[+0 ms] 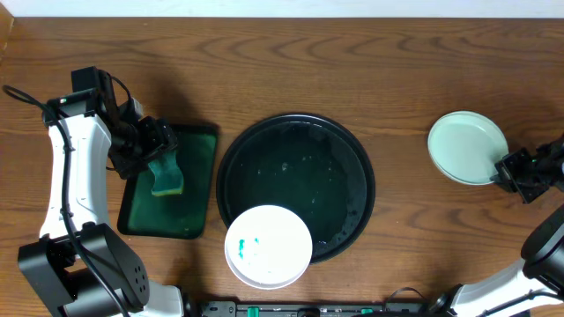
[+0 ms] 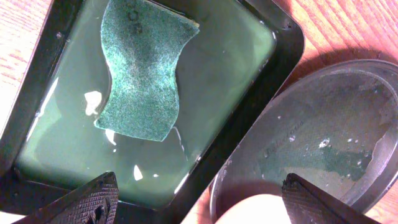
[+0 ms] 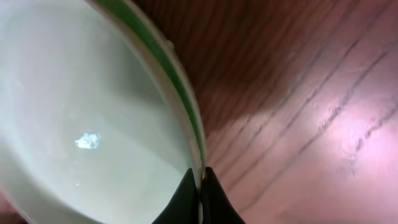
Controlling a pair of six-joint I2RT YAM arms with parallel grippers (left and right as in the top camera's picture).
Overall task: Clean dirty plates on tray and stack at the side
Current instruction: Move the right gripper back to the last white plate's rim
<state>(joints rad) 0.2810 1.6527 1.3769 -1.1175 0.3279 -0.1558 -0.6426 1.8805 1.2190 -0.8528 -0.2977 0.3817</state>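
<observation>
- Overhead: the smeared plate (image 1: 268, 246) is sitting on the tray (image 1: 352, 167)'s near rim; the right gripper (image 1: 514, 172) is pinching the clean plate (image 1: 467, 147) well apart.
- Left wrist: the left gripper (image 2: 199, 202) is hanging spread over the sponge (image 2: 144, 74) in the green tray (image 2: 273, 37), holding nothing.
- Right wrist: the fingertips (image 3: 185, 200) are pressing on a thin rim — it could be slipping out and dropping.

Dark brown wood-grain table (image 1: 397, 79), glossy under soft light, pale wall strip (image 1: 352, 7) along its far edge.
</observation>
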